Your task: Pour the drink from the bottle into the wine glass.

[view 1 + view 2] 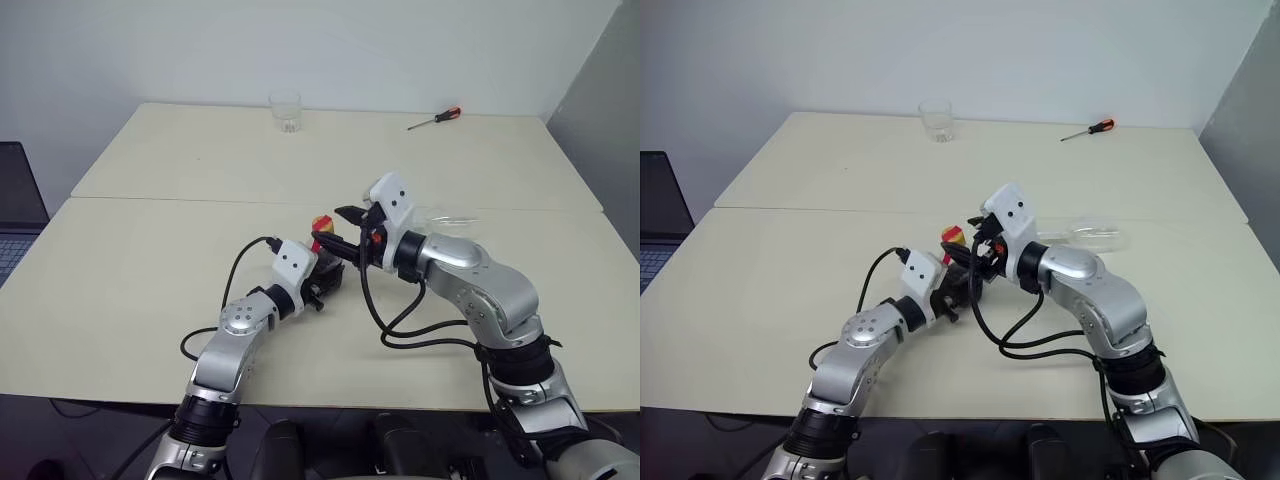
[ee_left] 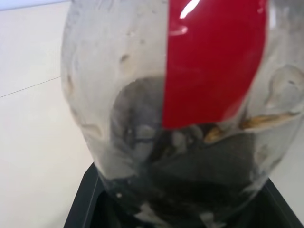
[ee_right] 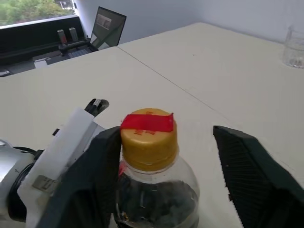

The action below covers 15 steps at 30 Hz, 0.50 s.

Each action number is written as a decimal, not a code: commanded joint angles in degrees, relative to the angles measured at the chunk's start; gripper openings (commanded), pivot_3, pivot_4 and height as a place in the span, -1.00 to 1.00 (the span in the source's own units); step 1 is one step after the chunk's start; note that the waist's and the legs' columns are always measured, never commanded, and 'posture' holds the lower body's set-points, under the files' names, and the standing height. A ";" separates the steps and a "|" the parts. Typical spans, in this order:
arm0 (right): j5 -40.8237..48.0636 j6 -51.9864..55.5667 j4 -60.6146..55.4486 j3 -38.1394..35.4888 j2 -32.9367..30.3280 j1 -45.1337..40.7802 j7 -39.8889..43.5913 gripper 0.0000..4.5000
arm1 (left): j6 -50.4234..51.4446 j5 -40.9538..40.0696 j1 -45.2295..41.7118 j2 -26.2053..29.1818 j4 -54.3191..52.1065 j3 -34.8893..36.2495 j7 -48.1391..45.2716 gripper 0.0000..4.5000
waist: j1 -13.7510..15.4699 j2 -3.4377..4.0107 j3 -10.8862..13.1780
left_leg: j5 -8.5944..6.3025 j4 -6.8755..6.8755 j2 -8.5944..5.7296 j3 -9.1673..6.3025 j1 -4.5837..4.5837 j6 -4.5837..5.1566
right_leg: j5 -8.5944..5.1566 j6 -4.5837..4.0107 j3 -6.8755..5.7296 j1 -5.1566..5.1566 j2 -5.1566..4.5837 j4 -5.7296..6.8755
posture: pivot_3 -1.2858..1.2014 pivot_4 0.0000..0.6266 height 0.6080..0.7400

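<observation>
My left gripper [image 1: 326, 276] is shut on the body of the bottle [image 3: 154, 187], a clear round one with a red label strip [image 2: 213, 61], held upright low over the table. Dark drink [image 3: 159, 202] shows inside. Its yellow cap [image 3: 148, 140] carries a red strip on top. My right gripper [image 1: 342, 233] reaches in level from the right, open around the cap: one finger [image 3: 102, 161] touches it and the other finger [image 3: 247, 166] stands apart. The clear wine glass [image 1: 1095, 233] seems to lie on its side just beyond my right forearm, partly hidden.
A short clear tumbler [image 1: 285, 112] stands at the far edge of the cream table [image 1: 150, 250]. A red-handled screwdriver [image 1: 435, 119] lies at the far right. A laptop [image 1: 15, 215] sits off the table's left side.
</observation>
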 commanded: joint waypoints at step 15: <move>0.53 -0.35 -1.67 -1.97 0.31 -1.99 0.89 -0.45 | -0.17 -0.03 -0.17 -0.17 -1.01 -0.99 -0.16 -0.56 | -0.04 0.00 0.00 | 0.00 -0.01 0.00 0.01 0.00 0.00 | 0.00 0.00 0.00 -0.02 0.00 0.00 | 0.03 -0.52 1.00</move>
